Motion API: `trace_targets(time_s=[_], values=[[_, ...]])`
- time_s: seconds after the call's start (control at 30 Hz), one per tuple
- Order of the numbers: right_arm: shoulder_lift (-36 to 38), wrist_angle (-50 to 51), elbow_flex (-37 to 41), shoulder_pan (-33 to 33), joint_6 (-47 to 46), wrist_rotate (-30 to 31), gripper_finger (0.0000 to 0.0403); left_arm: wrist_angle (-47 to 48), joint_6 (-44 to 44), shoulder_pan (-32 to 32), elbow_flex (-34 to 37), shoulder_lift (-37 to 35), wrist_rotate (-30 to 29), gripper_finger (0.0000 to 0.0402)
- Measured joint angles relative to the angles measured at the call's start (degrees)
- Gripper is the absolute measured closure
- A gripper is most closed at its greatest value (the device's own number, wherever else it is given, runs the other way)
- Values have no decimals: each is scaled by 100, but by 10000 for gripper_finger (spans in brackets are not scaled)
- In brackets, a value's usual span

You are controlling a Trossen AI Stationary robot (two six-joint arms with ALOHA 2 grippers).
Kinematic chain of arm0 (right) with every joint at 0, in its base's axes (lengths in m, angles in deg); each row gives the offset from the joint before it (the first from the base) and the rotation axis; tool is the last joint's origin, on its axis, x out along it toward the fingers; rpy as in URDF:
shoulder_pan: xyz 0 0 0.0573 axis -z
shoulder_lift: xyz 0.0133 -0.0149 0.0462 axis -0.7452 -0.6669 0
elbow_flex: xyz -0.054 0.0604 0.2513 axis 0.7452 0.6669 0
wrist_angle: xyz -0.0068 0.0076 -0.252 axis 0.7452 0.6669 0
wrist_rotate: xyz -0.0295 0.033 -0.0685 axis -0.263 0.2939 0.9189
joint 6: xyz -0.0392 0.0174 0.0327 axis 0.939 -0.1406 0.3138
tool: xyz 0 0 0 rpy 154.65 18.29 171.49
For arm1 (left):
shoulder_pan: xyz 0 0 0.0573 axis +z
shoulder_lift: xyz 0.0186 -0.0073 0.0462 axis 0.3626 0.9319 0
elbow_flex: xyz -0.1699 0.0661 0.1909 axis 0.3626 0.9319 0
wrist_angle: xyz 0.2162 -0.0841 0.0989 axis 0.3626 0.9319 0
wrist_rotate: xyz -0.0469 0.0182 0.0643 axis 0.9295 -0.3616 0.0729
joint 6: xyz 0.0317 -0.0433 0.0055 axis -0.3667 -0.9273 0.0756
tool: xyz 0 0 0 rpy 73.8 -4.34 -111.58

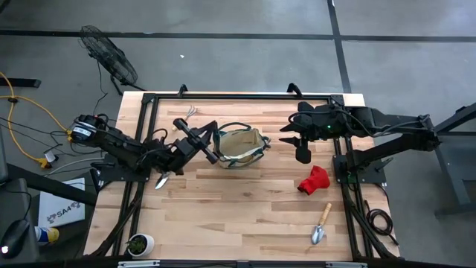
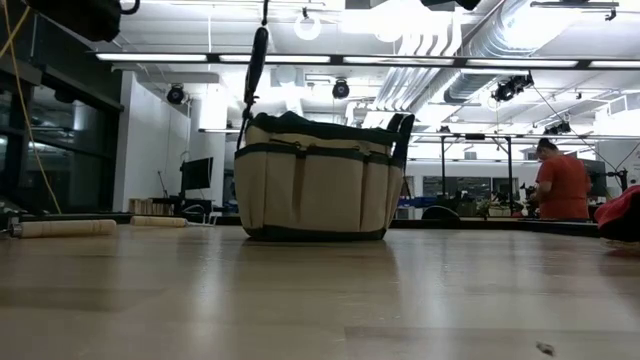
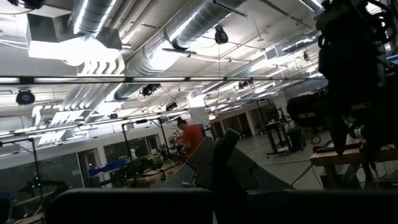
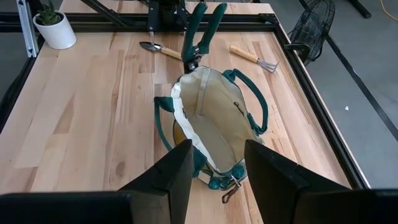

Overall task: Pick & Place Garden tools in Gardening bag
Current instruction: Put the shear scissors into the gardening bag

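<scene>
The beige canvas bag (image 1: 239, 147) with dark green trim stands upright mid-table, mouth open; it also shows in the right wrist view (image 4: 214, 112). My left gripper (image 1: 192, 138) is just left of the bag, shut and empty. My right gripper (image 4: 217, 168) (image 1: 302, 149) is open and empty, raised just right of the bag. A red glove (image 1: 314, 180) and a wooden-handled trowel (image 1: 321, 223) lie at the near right. A second trowel (image 1: 162, 179) lies under the left arm. A hand rake (image 1: 190, 112) lies at the far left. The dark-handled pruning shears stand, blade end (image 4: 189, 61) down, at the bag's left end (image 2: 250, 125).
A small potted plant (image 1: 140, 243) stands at the near left corner. Black frame rails (image 1: 141, 149) run along both table sides. A fan (image 1: 110, 56) stands beyond the far left corner. A person in red (image 2: 562, 185) is far behind the table. Bare wood lies near of the bag.
</scene>
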Motion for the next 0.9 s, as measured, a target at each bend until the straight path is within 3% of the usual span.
trace_targets(time_s=[0.4,0.9], values=[[0,-3,0,2,0,3,264,-9,105,11,0,-55,249,402],[0,-3,0,0,-2,23,264,48,12,11,0,-109,113,402]])
